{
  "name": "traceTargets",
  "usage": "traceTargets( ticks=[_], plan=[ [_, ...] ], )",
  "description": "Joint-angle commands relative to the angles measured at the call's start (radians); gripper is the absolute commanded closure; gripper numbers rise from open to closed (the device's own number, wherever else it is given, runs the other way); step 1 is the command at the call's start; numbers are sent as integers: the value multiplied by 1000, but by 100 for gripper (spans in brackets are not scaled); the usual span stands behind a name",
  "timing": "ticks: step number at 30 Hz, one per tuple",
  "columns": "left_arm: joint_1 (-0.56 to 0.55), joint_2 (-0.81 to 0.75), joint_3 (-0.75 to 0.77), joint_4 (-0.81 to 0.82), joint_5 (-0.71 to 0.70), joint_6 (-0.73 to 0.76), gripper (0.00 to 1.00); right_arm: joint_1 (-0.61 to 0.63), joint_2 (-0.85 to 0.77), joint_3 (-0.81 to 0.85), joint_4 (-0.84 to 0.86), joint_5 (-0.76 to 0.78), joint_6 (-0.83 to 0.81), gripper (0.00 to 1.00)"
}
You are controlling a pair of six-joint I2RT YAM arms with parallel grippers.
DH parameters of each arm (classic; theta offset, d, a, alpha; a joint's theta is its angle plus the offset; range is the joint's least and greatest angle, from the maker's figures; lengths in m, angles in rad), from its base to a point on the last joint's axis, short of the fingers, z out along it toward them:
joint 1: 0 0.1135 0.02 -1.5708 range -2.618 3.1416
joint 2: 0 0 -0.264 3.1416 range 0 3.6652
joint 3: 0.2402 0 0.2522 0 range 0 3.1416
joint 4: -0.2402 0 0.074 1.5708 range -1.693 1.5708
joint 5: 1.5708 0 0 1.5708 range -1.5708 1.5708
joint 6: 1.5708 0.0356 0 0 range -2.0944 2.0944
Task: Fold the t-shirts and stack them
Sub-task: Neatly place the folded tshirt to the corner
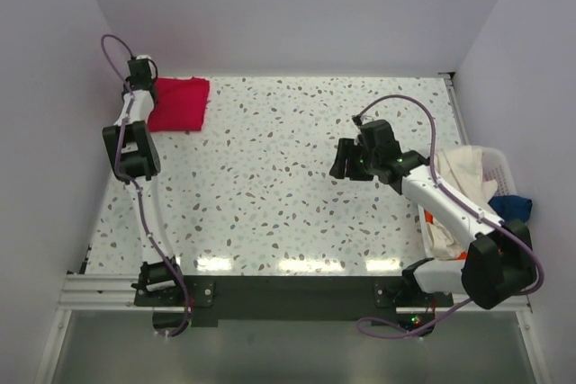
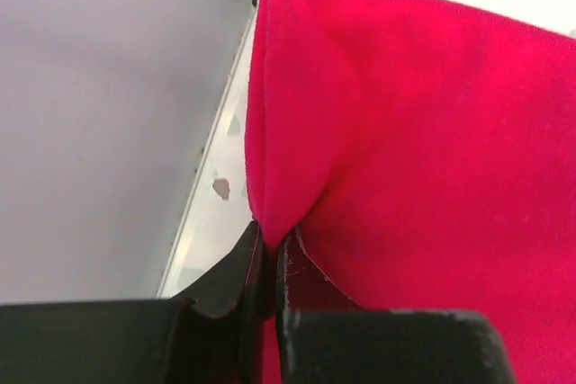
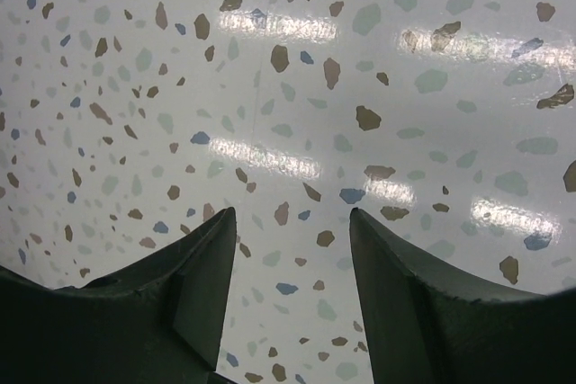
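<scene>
**Top view, with both wrist views.** My left gripper [image 1: 140, 76] reaches to the far left corner of the speckled terrazzo-pattern bench [image 1: 288, 177]. There its jaws are pressed together on a fold of the bright crimson-red cloth t-shirt [image 1: 180, 103]. In the left wrist view the red cloth [image 2: 423, 150] rises from the pinch at the gripper [image 2: 267, 242] into a soft ridge. A strip of bench and the pale wall show to the left of it. The shirt lies as a compact folded shape near the back edge of the bench, just beside the left wall.

My right gripper [image 1: 346, 162] hangs over bare bench right of centre, well apart from the red shirt. Seen from the right wrist, the gripper [image 3: 292, 222] has its jaws standing apart, with only the speckled surface between them.

At the right edge of the bench stands a white plastic slatted basket [image 1: 500, 165]. A cream-white t-shirt [image 1: 459, 168] spills over its rim and a dark blue t-shirt [image 1: 511, 206] lies at its right side. A scrap of orange cloth [image 1: 429, 217] shows beside my right arm.
</scene>
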State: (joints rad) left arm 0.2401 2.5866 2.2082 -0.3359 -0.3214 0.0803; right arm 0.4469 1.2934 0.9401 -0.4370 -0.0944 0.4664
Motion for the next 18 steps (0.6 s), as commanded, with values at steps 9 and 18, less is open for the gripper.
traceTargets(
  ticks=[9, 18],
  plan=[
    [28, 60, 71, 60, 58, 9, 90, 6, 58, 19, 57, 24, -18, 43],
    [27, -60, 24, 106, 85, -42, 20, 6, 57, 16, 66, 16, -21, 43]
  ],
)
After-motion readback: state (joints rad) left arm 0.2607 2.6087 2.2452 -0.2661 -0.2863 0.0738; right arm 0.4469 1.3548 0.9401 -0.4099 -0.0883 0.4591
